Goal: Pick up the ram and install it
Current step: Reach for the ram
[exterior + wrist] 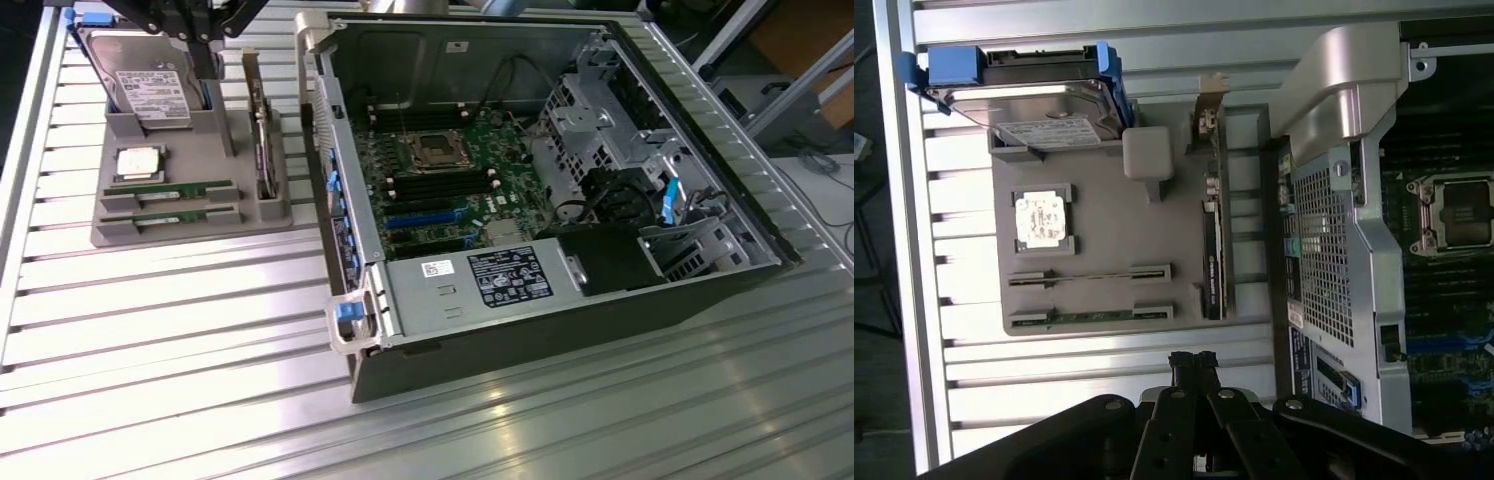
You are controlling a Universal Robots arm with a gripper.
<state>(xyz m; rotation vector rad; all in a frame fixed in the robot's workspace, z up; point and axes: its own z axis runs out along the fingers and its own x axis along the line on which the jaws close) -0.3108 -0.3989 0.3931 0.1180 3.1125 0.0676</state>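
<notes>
Two ram sticks, thin and green, lie side by side in slots of the grey holder tray (pixel 200 228): one ram (pixel 171 187) nearer the processor chip, the other ram (pixel 171 214) by the tray's edge. The wrist view has them as ram (pixel 1089 274) and ram (pixel 1094 316). My gripper (pixel 204 72) hangs above the tray's far end, near the hard drive, well short of the sticks. Its black fingers (pixel 1194 362) are pressed together with nothing between them.
On the tray also sit a hard drive (pixel 147 85) with blue rails, a silver processor chip (pixel 139 163) and a bracketed card (pixel 263 135) on edge. The open computer case (pixel 534 170) stands at the exterior view's right, its motherboard (pixel 447 185) exposed.
</notes>
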